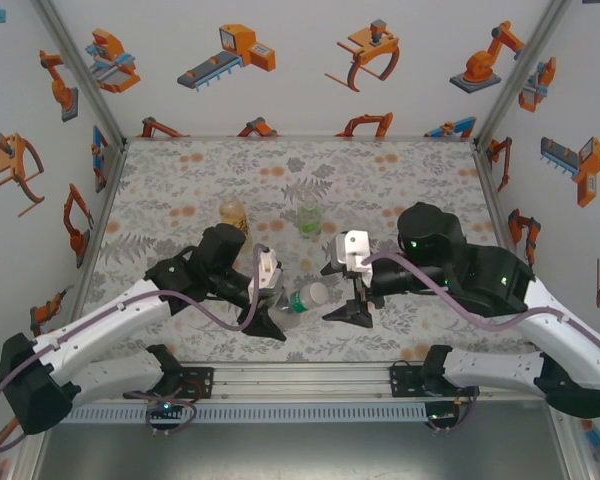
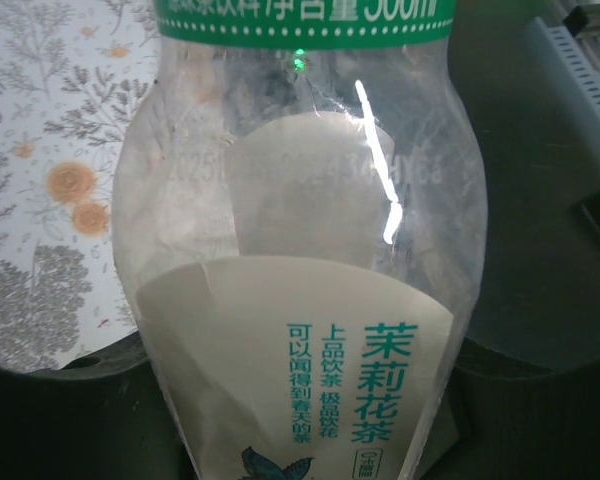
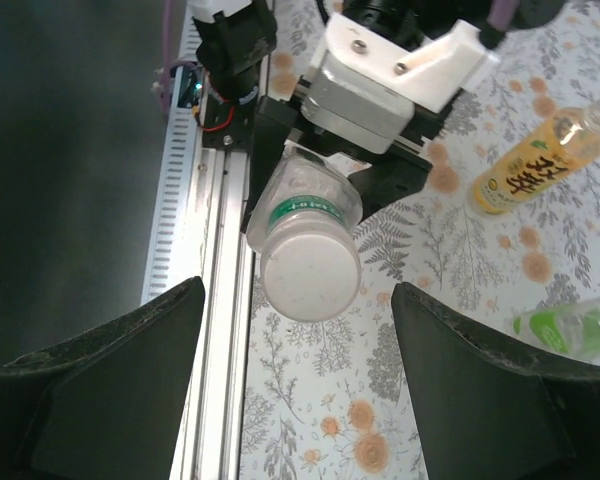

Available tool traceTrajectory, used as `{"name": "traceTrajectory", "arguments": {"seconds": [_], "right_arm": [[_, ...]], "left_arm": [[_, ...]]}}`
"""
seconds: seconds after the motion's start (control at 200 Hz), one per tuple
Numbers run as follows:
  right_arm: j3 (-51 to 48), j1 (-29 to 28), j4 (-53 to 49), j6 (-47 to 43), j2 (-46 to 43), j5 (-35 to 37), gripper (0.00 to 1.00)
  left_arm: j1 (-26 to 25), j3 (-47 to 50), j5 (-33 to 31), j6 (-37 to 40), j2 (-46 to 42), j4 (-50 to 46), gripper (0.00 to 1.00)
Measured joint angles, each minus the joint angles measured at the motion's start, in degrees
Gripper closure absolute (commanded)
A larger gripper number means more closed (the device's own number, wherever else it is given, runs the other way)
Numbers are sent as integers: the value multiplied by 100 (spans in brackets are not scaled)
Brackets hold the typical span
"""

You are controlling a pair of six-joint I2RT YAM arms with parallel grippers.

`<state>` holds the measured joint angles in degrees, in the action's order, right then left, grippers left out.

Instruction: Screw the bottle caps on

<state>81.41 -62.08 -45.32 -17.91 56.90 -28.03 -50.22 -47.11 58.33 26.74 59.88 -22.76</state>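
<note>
My left gripper (image 1: 270, 318) is shut on the clear bottle with a green label (image 1: 298, 300), holding it on its side above the table's near edge. Up close the bottle's body (image 2: 300, 250) sits between the dark fingers (image 2: 70, 420). A white cap (image 3: 310, 265) sits on its neck and faces my right gripper (image 3: 298, 290). That gripper (image 1: 352, 312) is open, with a finger on each side of the cap and not touching it. The amber bottle (image 1: 235, 215) and the green-tinted bottle (image 1: 308, 218) stand farther back on the table.
A metal rail (image 1: 300, 380) runs along the near edge under both arms. The amber bottle (image 3: 540, 165) and green bottle (image 3: 570, 330) lie beyond the held bottle. White walls with robot pictures close in the patterned tabletop (image 1: 400, 180).
</note>
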Motion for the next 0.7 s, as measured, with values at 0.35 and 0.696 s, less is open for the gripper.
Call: {"name": "traceTrajectory", "arguments": {"seconds": [0.35,0.696], "right_arm": [[0,0,-28,-273,118,-313,42],[-2,0,13,-295,234,-304,54]], "left_arm": [[0,-59,225,20,87,-216,100],[-7,-90,343,59,199,-234,100]]}}
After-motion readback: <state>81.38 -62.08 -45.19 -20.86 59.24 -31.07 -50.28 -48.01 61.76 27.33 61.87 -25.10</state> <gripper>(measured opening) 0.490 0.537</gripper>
